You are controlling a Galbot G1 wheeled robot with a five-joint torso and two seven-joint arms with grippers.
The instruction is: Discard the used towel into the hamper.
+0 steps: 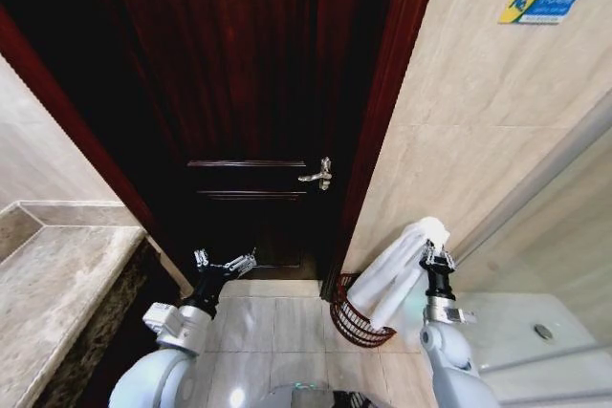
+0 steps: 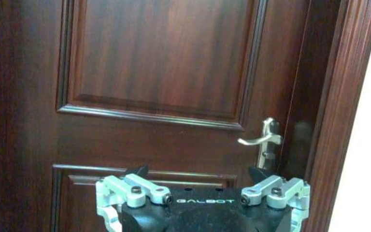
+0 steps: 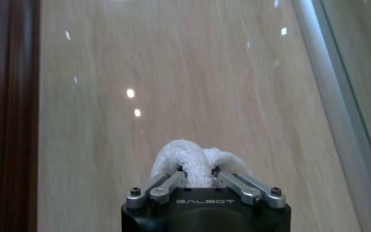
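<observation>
The right pincer (image 1: 438,257) was clamped on the white towel (image 1: 397,274), which hung down into the hamper (image 1: 356,320) by the wall. A clean drop needed the bulk centred over the rim before release. The left pincer (image 1: 226,263), fingers apart, idled facing the door (image 1: 249,93).

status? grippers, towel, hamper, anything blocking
Right gripper shut on towel, raised by the wall. Towel hangs over the hamper on the floor. Left gripper open, empty, facing the door. Nothing blocking the hamper.
</observation>
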